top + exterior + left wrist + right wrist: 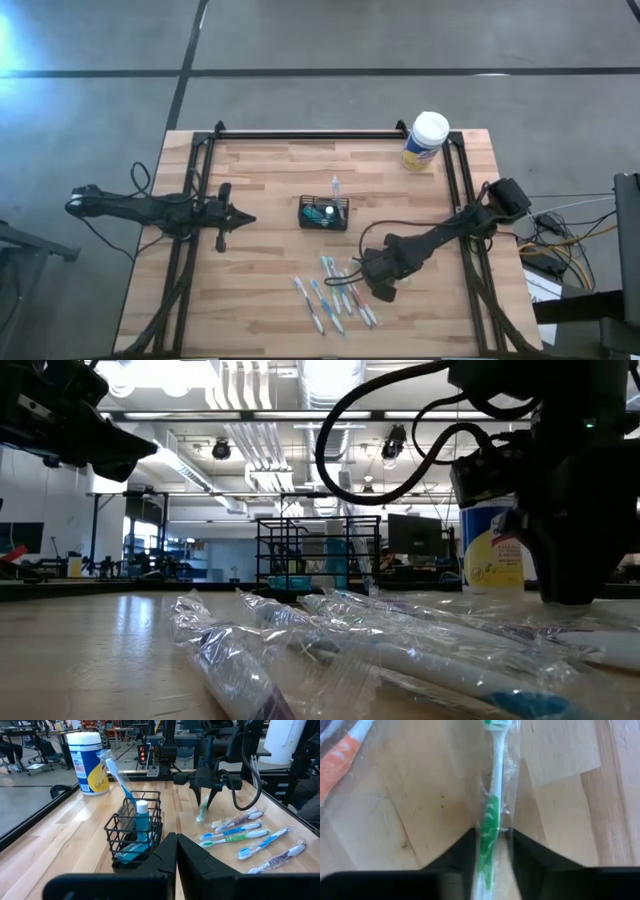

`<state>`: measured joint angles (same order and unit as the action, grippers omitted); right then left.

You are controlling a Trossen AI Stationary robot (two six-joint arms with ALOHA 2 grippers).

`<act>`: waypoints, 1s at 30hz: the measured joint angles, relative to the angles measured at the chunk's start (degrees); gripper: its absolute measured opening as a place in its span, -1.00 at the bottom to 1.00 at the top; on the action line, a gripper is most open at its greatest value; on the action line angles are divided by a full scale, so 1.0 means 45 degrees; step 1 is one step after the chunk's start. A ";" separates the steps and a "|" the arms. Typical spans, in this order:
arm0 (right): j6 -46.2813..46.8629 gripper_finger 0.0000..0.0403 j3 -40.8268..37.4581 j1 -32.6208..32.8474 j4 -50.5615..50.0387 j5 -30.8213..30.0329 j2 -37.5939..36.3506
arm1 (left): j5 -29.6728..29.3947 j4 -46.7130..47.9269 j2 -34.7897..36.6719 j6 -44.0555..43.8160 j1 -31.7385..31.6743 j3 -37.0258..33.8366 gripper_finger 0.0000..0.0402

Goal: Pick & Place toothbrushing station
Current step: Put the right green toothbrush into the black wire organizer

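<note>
Low view: wrapped toothbrushes up close on your tabletop (90,650)

You see clear-wrapped toothbrushes (400,650) lying across the foreground. Behind them stands the black wire-mesh holder (318,555) with something blue inside. To its right the white canister (492,550) with a yellow label sits partly behind a dark arm (575,480) that comes down from above.

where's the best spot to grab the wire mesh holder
Probably a top rim wire on a short end wall of the wire mesh holder, coming straight down. Its open grid suits thin fingers, and the upright toothbrush and small tube crowd the middle.
</note>
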<state>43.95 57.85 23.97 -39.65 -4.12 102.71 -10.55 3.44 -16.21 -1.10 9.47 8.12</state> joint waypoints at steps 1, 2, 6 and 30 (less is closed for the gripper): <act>-0.0008 -0.64 -0.0036 0.0001 0.0015 -0.0079 -0.0165 | 0.0000 0.0005 0.0000 0.0000 0.0000 0.0000 -0.94; -0.0030 -0.73 -0.0070 0.0005 -0.0114 -0.0240 -0.0303 | 0.0000 0.0001 0.0000 -0.0004 0.0000 0.0000 -0.94; -0.0056 -0.91 -0.0094 -0.0029 -0.0114 -0.0865 -0.1044 | -0.0003 0.0000 0.0000 -0.0060 -0.0005 0.0000 -0.94; -0.8335 -0.91 -0.1161 -0.2190 1.3108 0.1556 -0.2710 | 0.1365 -0.8410 -0.4103 0.1672 0.0000 -0.0403 -0.90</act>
<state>6.44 52.63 14.11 19.34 2.88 90.52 -4.40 -34.40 -34.67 6.42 9.47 6.31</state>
